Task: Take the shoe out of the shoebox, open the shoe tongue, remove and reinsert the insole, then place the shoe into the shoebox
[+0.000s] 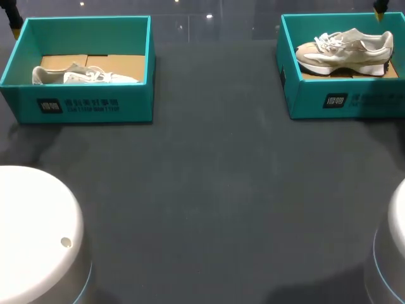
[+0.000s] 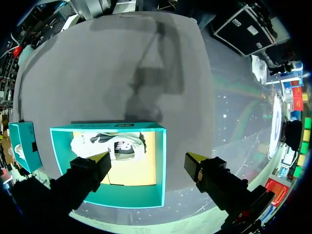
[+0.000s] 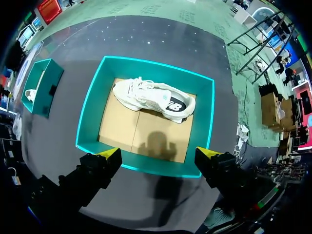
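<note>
left claw point(image 2: 147, 158) spread, empty, over left shoebox point(image 2: 61, 156) | right claw point(image 3: 158, 153) same over right shoebox point(image 3: 97, 97) | sneaker point(image 3: 153, 100) lying in each | looks light, soft upper, stiffer sole; I'd pinch heel collar

The table point(image 1: 209, 202) has a dark grey, matte surface; faint shadows lie on it near its left edge.

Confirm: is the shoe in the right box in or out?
In. The shoe stands upright on the cardboard floor of the right box, inside its walls; the right claw hangs open above.
</note>
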`<state>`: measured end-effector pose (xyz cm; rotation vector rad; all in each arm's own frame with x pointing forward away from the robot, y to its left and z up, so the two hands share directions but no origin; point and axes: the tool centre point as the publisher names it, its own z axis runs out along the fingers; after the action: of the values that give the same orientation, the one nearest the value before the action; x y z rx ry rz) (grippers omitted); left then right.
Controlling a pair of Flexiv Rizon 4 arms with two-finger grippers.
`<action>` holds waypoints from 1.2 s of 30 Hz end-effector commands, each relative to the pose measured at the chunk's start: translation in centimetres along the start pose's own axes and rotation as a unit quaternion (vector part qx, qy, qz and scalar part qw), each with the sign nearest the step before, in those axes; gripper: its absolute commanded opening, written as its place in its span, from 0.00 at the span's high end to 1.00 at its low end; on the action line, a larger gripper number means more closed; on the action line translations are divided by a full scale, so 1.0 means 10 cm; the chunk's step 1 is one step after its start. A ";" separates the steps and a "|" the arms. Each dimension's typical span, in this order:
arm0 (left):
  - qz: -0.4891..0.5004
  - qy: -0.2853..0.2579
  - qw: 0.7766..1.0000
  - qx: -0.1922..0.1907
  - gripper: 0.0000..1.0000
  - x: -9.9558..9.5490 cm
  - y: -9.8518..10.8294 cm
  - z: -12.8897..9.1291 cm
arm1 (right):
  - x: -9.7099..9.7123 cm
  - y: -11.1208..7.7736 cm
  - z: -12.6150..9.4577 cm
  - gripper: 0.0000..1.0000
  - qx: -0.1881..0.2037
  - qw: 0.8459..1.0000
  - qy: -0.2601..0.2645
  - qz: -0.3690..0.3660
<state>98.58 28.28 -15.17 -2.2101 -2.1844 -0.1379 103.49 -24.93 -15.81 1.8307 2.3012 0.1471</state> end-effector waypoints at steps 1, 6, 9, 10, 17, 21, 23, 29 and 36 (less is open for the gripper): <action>0.000 0.001 1.000 -0.001 0.00 0.00 -0.01 0.00 | 0.03 0.37 0.22 0.00 0.042 0.997 -0.051 0.029; 0.000 0.001 1.000 -0.001 0.00 0.00 -0.01 0.00 | -0.04 0.71 0.49 0.00 0.060 0.994 -0.083 0.046; 0.000 0.001 1.000 -0.001 0.00 0.00 -0.01 0.00 | -0.10 0.80 0.61 0.00 0.059 0.992 -0.103 0.051; 0.000 0.001 1.000 -0.001 0.00 0.00 -0.01 0.00 | -0.13 0.82 0.65 0.00 0.050 0.992 -0.105 0.051; 0.000 0.001 1.000 -0.001 0.00 0.00 -0.01 0.00 | -0.25 0.80 0.85 0.00 0.039 0.992 -0.106 0.055; 0.000 0.001 1.000 -0.001 0.00 0.00 -0.01 0.00 | -0.25 0.80 0.85 0.00 0.039 0.992 -0.106 0.055; 0.000 0.001 1.000 -0.001 0.00 0.00 -0.01 0.00 | -0.25 0.80 0.85 0.00 0.039 0.992 -0.106 0.055; 0.000 0.001 1.000 -0.001 0.00 0.00 -0.01 0.00 | -0.36 0.75 1.00 0.00 0.040 0.991 -0.095 0.085; 0.000 0.001 1.000 -0.001 0.00 0.00 -0.01 0.00 | -0.53 0.60 1.25 0.00 0.054 0.983 -0.103 0.140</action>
<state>98.58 28.26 -15.16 -2.2104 -2.1841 -0.1383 112.78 -28.79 -25.41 2.0972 1.9474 -0.1272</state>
